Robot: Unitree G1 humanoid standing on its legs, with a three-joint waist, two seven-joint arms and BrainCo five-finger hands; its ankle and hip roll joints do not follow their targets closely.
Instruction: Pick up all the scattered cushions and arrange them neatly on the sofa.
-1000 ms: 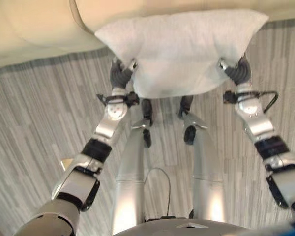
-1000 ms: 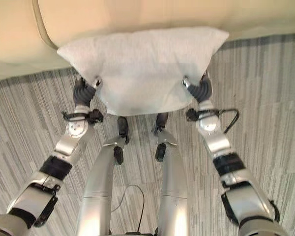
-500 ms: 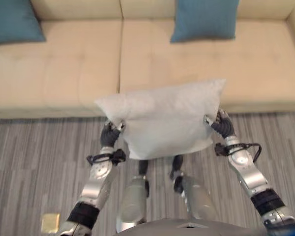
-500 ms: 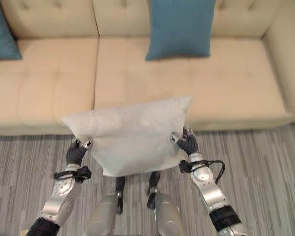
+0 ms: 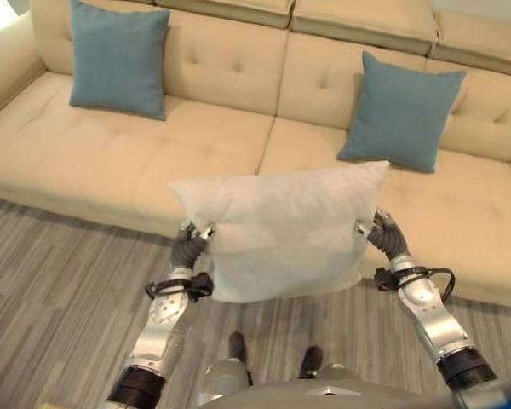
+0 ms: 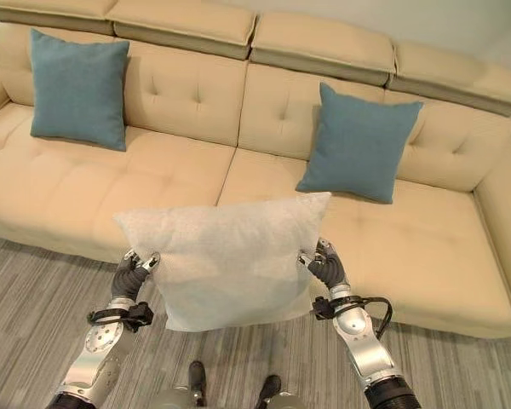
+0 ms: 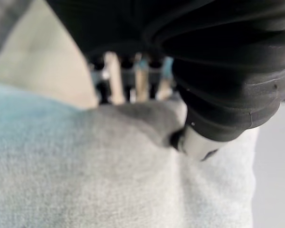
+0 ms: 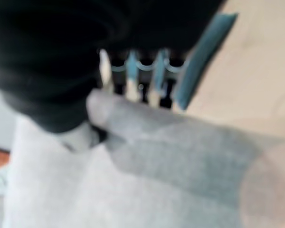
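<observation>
I hold a white cushion (image 5: 281, 226) up in the air in front of the cream sofa (image 5: 111, 162), between both hands. My left hand (image 5: 190, 243) pinches its left edge and my right hand (image 5: 381, 234) pinches its right edge, thumbs pressed into the fabric (image 7: 133, 156) (image 8: 147, 156). Two blue cushions lean upright against the sofa back: one at the left (image 5: 119, 58), one right of centre (image 5: 400, 111). The white cushion hangs over the sofa's front edge, near the seam between two seats.
The sofa seat is bare between the two blue cushions (image 6: 175, 175) and at its far right (image 6: 443, 247). Grey striped carpet (image 5: 43, 290) lies in front of the sofa. The sofa's right armrest (image 6: 507, 230) closes off the far right.
The camera has tilted up, so the whole sofa and both blue cushions now show. The white cushion stays held between both hands, raised much higher.
</observation>
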